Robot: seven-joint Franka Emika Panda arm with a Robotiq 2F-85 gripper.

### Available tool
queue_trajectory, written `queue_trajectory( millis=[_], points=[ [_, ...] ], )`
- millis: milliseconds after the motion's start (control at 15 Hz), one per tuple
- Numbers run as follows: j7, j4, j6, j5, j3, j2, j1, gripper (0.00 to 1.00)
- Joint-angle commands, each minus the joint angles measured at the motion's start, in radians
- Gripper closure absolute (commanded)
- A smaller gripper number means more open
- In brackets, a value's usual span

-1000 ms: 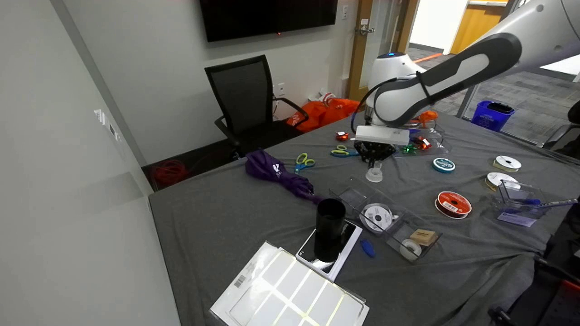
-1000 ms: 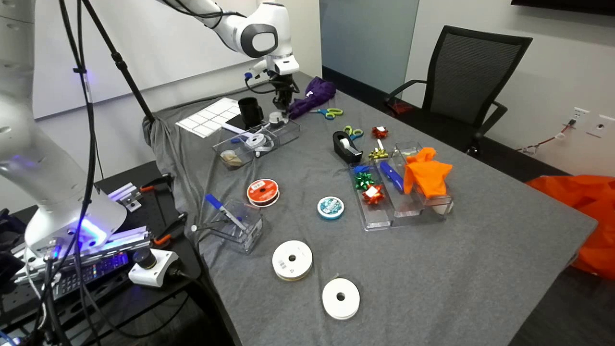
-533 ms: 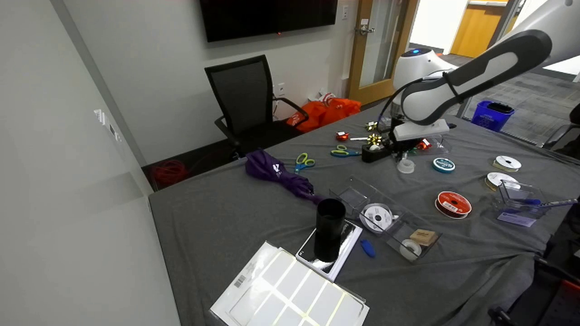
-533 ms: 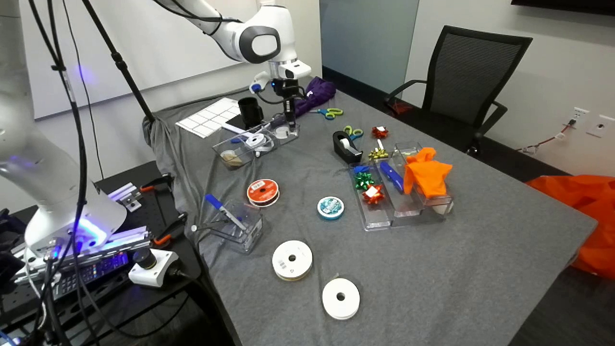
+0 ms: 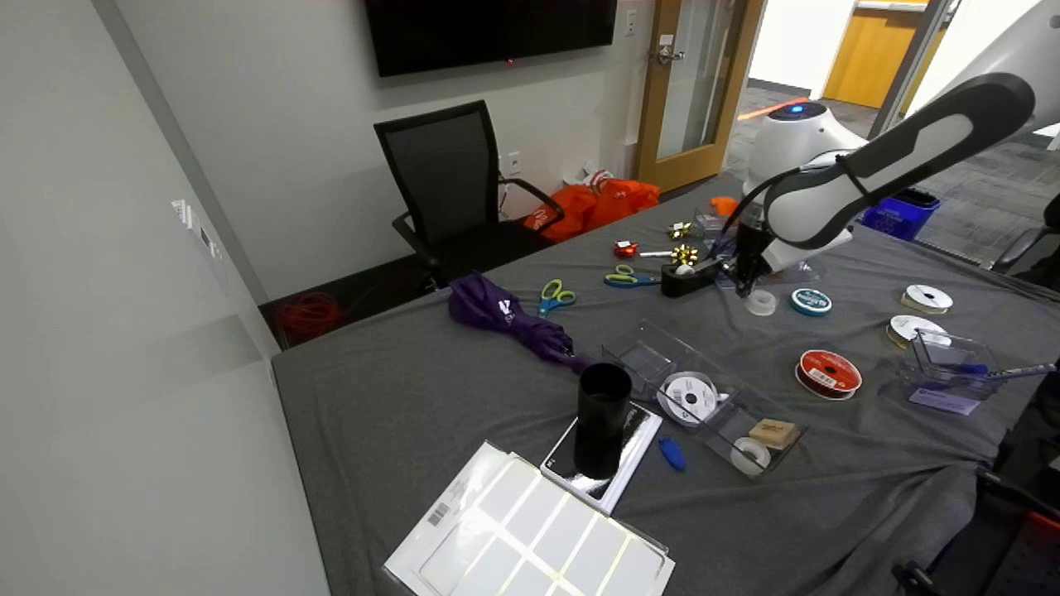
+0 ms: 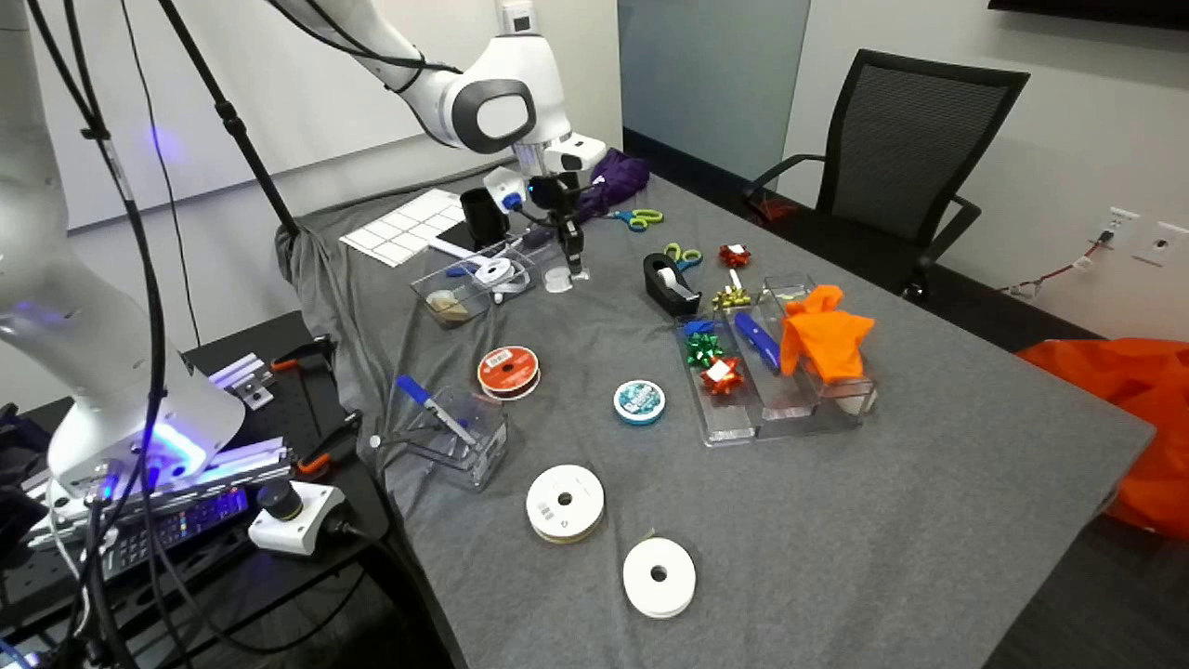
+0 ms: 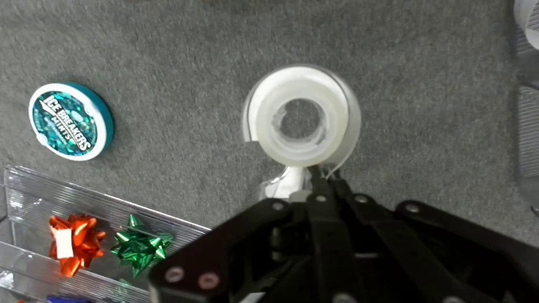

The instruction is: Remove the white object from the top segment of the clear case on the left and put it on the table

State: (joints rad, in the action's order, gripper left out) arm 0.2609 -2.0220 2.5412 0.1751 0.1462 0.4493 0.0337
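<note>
Gripper [image 7: 326,171] points down, jaws almost together, narrow gap between them; they pinch the edge of the clear holder [image 7: 354,122] around the white tape roll [image 7: 290,150]. Wrist view: tape roll sits just beyond the jaws, broad face to the camera, grey tabletop [image 7: 189,105] visible through its hole. In both exterior views it is at the gripper's lower end; appears raised, clearance not readable. Tape roll is outside the clear case [image 5: 646,362], whose middle segment holds a white ribbon spool [image 5: 704,403]. Mint tin [image 7: 69,122] lies left of the tape roll in the wrist view, apart from it; clear bin [image 7: 101,202] with red bow [image 7: 83,242] and green bow [image 7: 141,247] at lower left.
</note>
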Motion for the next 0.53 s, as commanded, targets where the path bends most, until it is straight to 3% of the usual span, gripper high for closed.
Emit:
queue_trajectory(
  millis=[0,267,333,467],
  points=[
    [-0.092,-0.071,0.066,0.016,-0.012,-0.042,-0.014,0.99],
    [-0.140,-0.087,0.093,0.021,-0.006,-0.042,-0.012,0.99],
    [-0.107,-0.033,0.059,0.003,-0.005,-0.001,-0.005,0.99],
    [-0.108,-0.032,0.060,0.003,-0.005,0.001,-0.004,0.96]
  ],
)
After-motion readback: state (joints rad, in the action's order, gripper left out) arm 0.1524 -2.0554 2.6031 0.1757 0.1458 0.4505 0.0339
